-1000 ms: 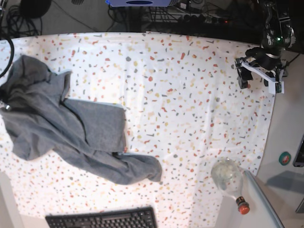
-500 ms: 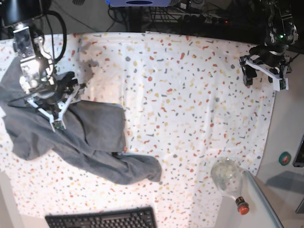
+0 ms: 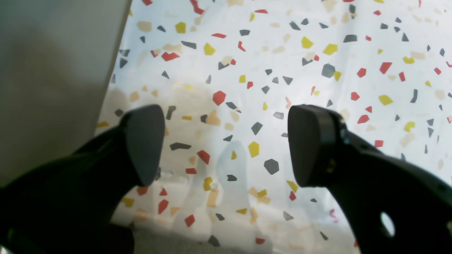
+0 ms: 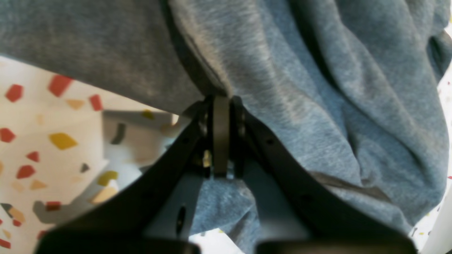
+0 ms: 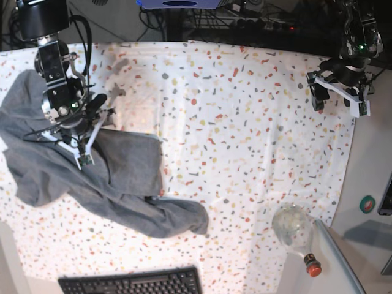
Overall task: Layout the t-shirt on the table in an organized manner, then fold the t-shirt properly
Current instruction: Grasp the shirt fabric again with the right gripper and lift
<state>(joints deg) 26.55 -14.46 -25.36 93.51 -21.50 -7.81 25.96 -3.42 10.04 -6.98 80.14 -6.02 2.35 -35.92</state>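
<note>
"Where does the t-shirt (image 5: 128, 162) lie from the jaws?"

"Right under the right gripper (image 4: 227, 102). Its jaws are closed, with a raised ridge of grey cloth running into the tips, so I judge they have a pinch of it."

"And the left gripper (image 3: 226, 144)?"

"Jaws spread wide, nothing between them. It hangs over the far right of the worktop (image 5: 245, 153), with only speckled cloth below, well apart from the shirt."

"So the right arm is the nearer one."

"By a long way. The shirt fills the left part of the worktop, bunched and creased. Its long run slants from the far left towards the near side and the middle, ending in a rumpled tip just beyond the keyboard (image 5: 131, 284)."

"Where along that run is the grip?"

"In the far half, just left of the flatter panel that reaches towards the middle. Most of the near tail lies to the right of the jaws and nearer than they are."

"What does that ask of the next move?"

"My guess is a pull towards the middle, across the slant, to open the creases and bring cloth within the left arm's reach. It looks like early laying-out; no proper fold shows."

"The risk?"

"With one pinch and a heap around it, the shirt could simply drag along in a bunch, or the ridge could slip out. It wants a second hold."
</note>
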